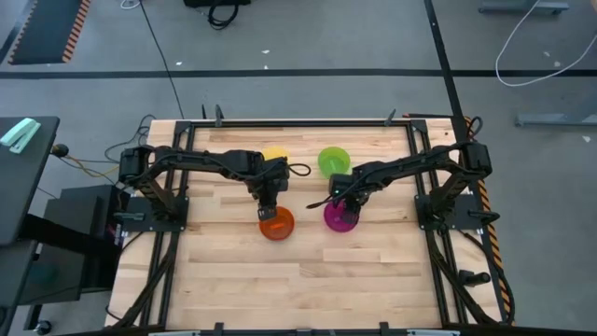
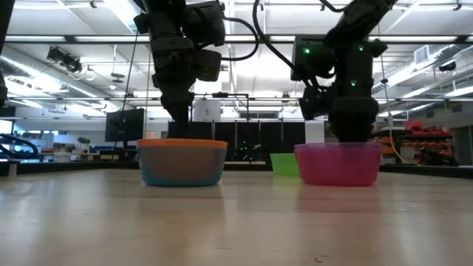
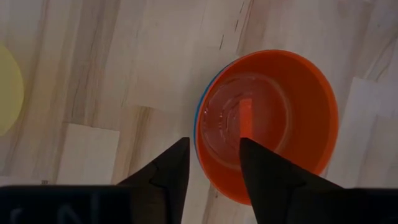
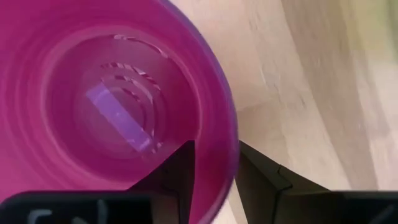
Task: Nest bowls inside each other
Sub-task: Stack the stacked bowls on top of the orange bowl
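My left tool (image 3: 213, 163) hangs over the orange bowl (image 1: 276, 223), fingers apart astride its near rim (a blue bowl (image 2: 181, 171) sits nested under it). My right tool (image 4: 214, 163) straddles the pink bowl's (image 1: 340, 217) rim, fingers apart. Yellow bowl (image 1: 274, 153) and green bowl (image 1: 333, 161) sit farther back on the tabletop (image 1: 298, 280).

The left arm hides most of the yellow bowl (image 1: 274, 153); the pink-magenta bowl (image 4: 93, 93) is cut off.
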